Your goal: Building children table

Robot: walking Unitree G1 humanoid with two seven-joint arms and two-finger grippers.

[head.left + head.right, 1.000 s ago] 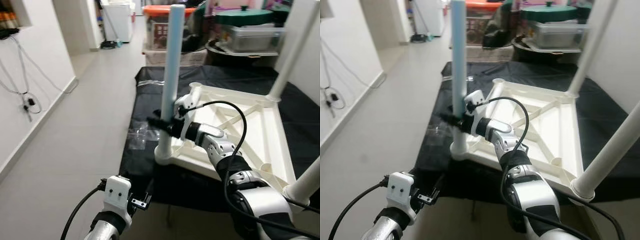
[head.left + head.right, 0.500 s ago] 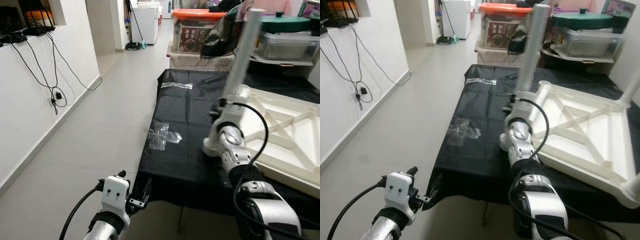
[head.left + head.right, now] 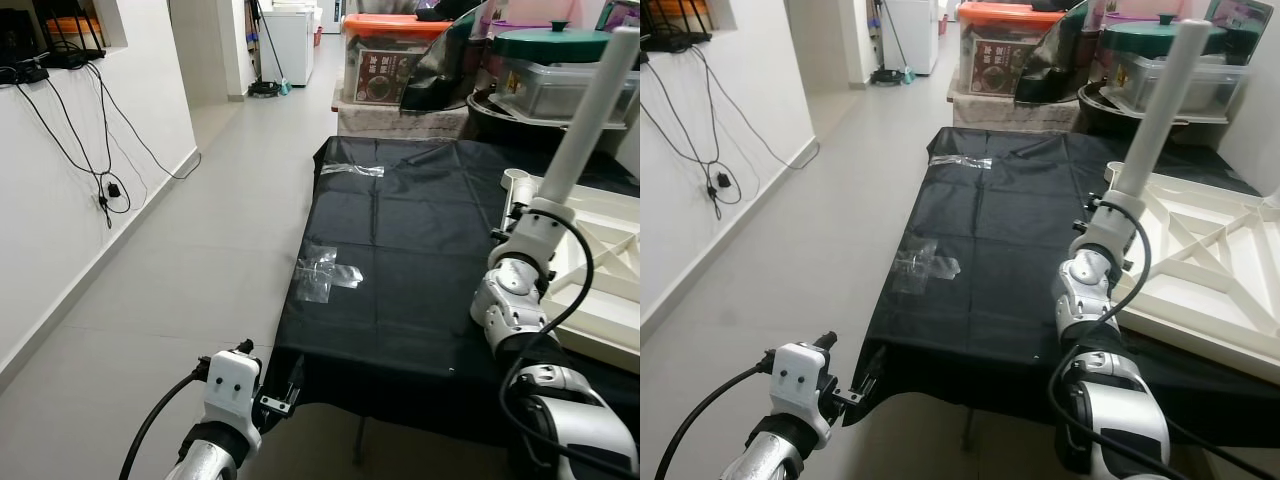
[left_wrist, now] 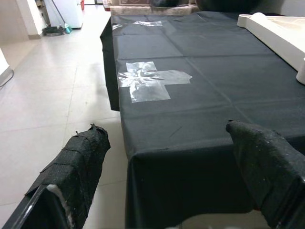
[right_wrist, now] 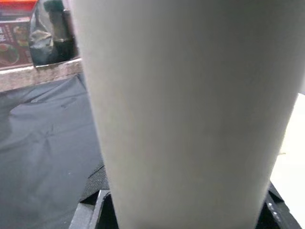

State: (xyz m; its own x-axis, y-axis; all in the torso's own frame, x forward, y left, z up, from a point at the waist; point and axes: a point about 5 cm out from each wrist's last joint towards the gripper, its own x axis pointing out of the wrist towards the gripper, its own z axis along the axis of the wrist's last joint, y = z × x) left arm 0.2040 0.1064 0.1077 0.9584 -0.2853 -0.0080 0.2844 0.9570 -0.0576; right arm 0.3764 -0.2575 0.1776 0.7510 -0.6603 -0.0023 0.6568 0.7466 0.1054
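Floor [image 3: 200,230]: pale grey tiles, running down a corridor. Wall [image 3: 50,200]: white, on the robot's left, with black cables [image 3: 110,150] hanging from a recessed shelf [image 3: 55,40]. Table [image 3: 400,260]: draped in black cloth, with a patch of clear tape [image 3: 325,272] stuck near its left edge. Beyond the table: orange-lidded storage box [image 3: 392,55], green-lidded pot [image 3: 550,45], clear plastic container [image 3: 560,90]. Far end: white appliance [image 3: 295,40]. Light: even, indoor.

Tabletop [image 3: 600,290] on cloth [image 3: 420,250], leg [image 3: 590,110] upright.
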